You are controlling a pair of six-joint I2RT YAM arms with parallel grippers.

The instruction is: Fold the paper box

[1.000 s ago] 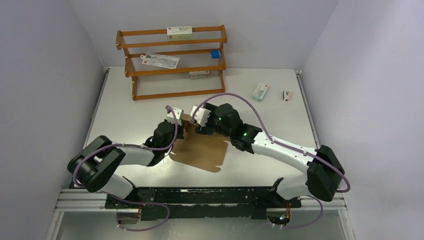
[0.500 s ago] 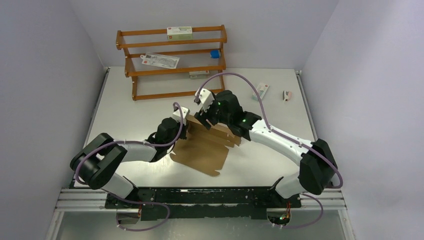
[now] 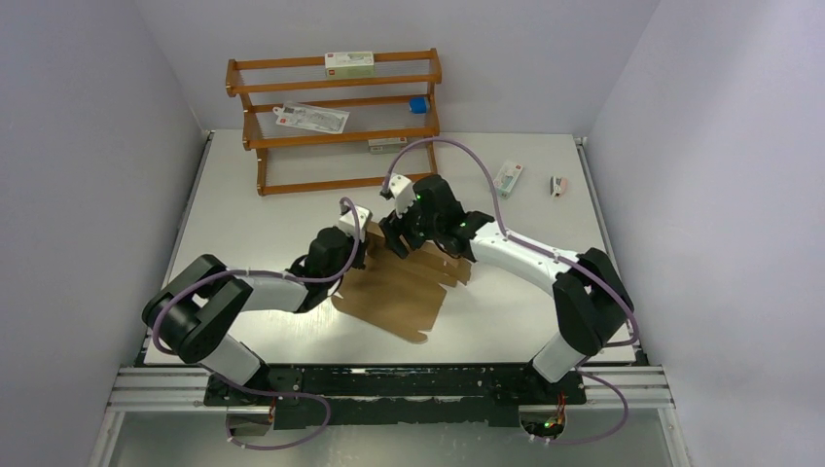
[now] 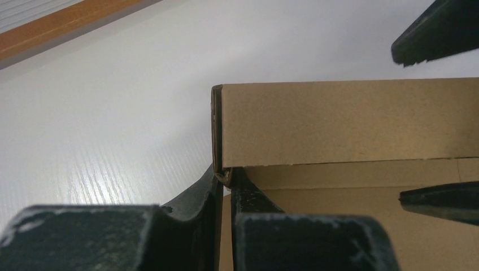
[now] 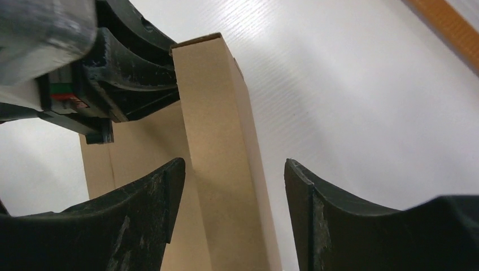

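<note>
The raised wall of the paper box (image 3: 394, 292) is pinched at its end by the left gripper (image 4: 226, 178), probably to hold it upright; the right gripper (image 5: 234, 169) is spread astride it.

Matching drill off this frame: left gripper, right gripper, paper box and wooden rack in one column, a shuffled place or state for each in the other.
Column 1
1. left gripper
2. right gripper
3. paper box
4. wooden rack

Column 2
A. standing at the far end of the table
B. open, one finger on each side of the box's raised wall
C. lying on the table, far wall folded upright
D. shut on the end of the box's raised wall

Pairs: 1-D, 2-B, 3-C, 4-A
</note>
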